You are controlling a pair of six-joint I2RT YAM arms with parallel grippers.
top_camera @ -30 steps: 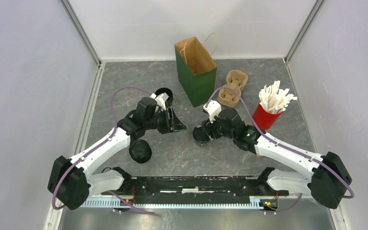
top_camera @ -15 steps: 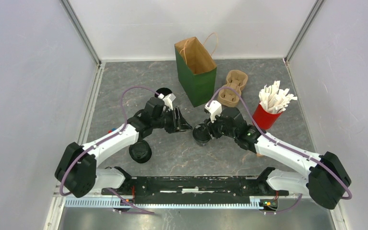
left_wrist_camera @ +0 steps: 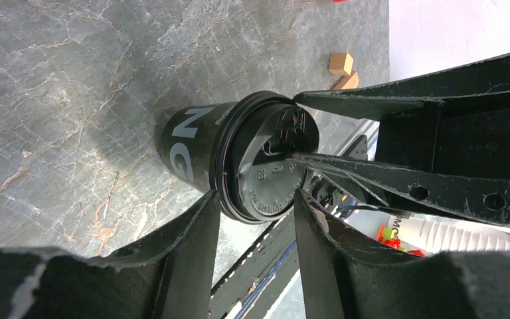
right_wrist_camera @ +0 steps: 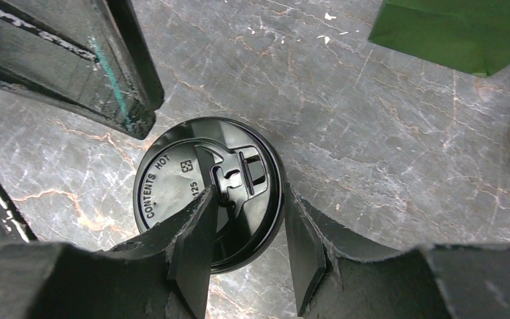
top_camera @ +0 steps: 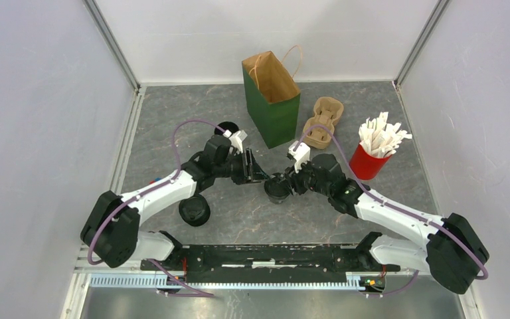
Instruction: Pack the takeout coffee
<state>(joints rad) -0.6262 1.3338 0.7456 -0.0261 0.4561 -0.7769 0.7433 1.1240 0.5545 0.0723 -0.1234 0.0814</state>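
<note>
1 takeout coffee [top_camera: 279,189] stands upright mid-table, nearer than the green bag [top_camera: 271,100]. The left gripper [left_wrist_camera: 255,199] has its fingers apart, tips just left of the cup. The right gripper [right_wrist_camera: 247,199] straddles the lid's rim from above, perhaps touching; whether it is clamped I cannot tell.

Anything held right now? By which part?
Cannot tell. Right pincer straddles the middle cup at its lid; firm grip unclear. Left pincer holds nothing.

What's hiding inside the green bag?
Through the open top of the green bag only its brown paper lining shows. The front wall covers the bottom, so whether anything lies down there cannot be told.
</note>
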